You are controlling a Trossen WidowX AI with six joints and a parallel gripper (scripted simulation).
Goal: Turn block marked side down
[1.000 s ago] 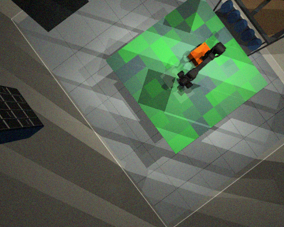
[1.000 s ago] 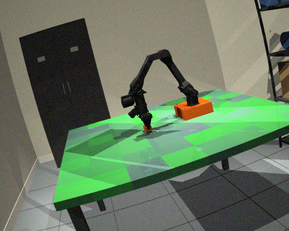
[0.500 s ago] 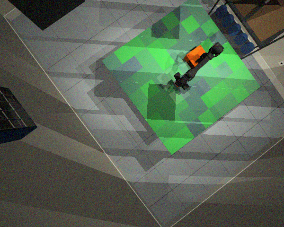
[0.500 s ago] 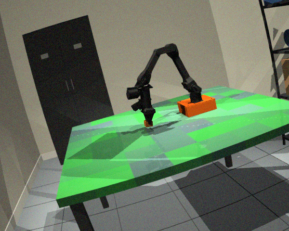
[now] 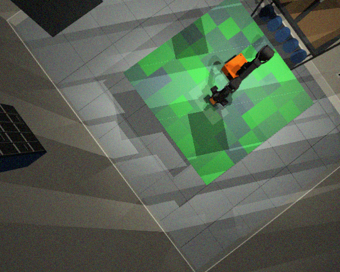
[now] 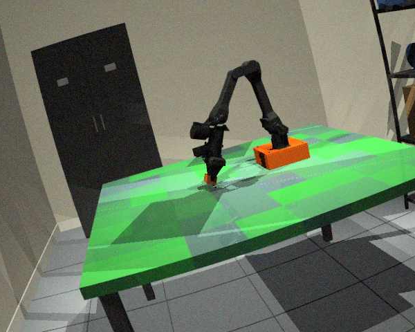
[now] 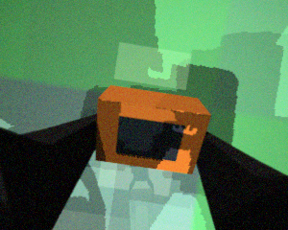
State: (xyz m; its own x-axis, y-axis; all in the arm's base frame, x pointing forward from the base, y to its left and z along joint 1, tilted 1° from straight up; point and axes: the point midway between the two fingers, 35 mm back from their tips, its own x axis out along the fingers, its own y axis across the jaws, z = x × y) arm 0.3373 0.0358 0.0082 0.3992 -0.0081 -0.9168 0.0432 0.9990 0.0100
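The block (image 5: 212,101) (image 6: 209,179) (image 7: 154,109) is orange, with a dark square mark (image 7: 146,138) on one face. In the wrist view that marked face looks toward the camera, on the upper side of the block. My gripper (image 5: 214,100) (image 6: 211,178) (image 7: 149,127) is shut on the block, with one black finger against each short side. The block hangs slightly above the green patterned table (image 5: 260,115) (image 6: 300,188), with its shadow on the surface below. Its underside is hidden.
The arm's orange base box (image 5: 234,64) (image 6: 288,156) stands on the table behind the gripper. A shelf rack with blue round items (image 5: 290,45) stands beyond the table's edge. Dark patches of shadow lie across the table.
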